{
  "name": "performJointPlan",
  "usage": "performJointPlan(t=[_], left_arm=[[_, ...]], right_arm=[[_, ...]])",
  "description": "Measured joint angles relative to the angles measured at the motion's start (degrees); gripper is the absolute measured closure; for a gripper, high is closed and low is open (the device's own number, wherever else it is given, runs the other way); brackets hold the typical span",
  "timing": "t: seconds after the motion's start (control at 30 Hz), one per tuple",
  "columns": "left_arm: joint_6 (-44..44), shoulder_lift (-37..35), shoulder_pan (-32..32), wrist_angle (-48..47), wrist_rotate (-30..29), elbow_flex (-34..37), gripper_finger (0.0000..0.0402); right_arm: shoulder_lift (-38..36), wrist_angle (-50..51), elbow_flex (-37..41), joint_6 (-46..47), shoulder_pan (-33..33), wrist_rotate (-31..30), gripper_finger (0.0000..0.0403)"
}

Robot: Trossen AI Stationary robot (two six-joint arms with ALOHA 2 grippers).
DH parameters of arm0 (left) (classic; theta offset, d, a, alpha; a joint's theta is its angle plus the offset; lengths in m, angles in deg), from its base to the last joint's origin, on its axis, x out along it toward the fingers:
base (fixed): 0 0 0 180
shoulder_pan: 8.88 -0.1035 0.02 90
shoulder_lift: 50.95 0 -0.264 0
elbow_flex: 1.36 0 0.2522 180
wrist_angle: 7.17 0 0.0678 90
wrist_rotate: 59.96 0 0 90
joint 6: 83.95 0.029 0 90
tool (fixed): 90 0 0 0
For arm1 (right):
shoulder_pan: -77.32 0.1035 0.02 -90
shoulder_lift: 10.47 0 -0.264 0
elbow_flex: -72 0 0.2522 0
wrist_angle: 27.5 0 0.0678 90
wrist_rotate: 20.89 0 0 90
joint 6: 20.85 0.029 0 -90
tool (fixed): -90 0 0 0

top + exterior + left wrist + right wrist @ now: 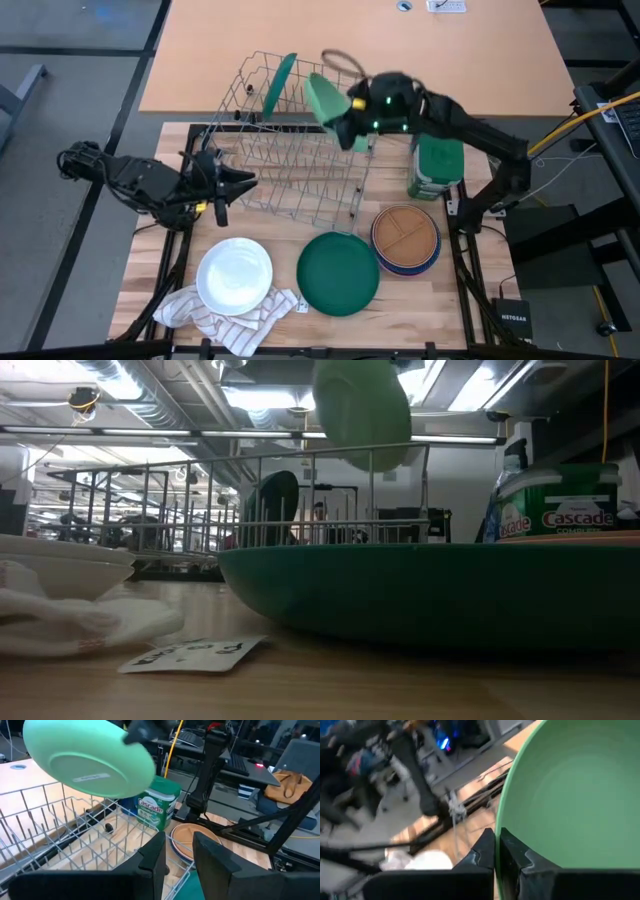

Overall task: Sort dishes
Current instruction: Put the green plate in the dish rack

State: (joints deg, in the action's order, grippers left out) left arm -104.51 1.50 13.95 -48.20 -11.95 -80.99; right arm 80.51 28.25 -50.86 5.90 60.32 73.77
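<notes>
My right gripper point(352, 108) is shut on a light green dish point(325, 100) and holds it in the air over the far right part of the wire dish rack point(290, 160). From the left wrist the dish's underside point(90, 762) shows. A dark green plate point(278, 82) stands on edge between the rack's wires. My left gripper point(177, 855) waits open and empty at the rack's left side point(232, 185). On the table near the front lie a white plate point(235, 272), a dark green plate point(338, 272) and a tan-brown plate stacked on a blue one point(405, 238). My right gripper pinches the light green dish's rim point(498, 822) between its two fingers, one on the hollow inner face and one on the underside. The fingers come from the table's right, slanting down. The dish is lifted clear of the rack point(362, 400) and stands tilted on edge.
A green-lidded Cascade container point(435, 165) stands right of the rack, under the right arm. A white striped cloth point(225, 312) lies at the front edge, partly under the white plate. A paper tag point(190, 653) lies near the front.
</notes>
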Motion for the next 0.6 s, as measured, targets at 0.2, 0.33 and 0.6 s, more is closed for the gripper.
performJointPlan(t=[0.2,0.33,0.6], left_arm=[[1.8,0.0,0.0,-1.0,-4.8,0.0,0.0314],[4.8,0.0,0.0,-1.0,-7.4,0.0,0.0314],[7.5,0.0,0.0,-0.9,-8.9,0.0,0.0314]], right_arm=[[0.0,-10.9,4.0,6.9,-7.8,5.2,0.0395],[0.0,-22.6,9.9,12.7,-10.7,6.9,0.0395],[0.0,-51.8,24.6,28.0,-15.5,6.3,0.0395]])
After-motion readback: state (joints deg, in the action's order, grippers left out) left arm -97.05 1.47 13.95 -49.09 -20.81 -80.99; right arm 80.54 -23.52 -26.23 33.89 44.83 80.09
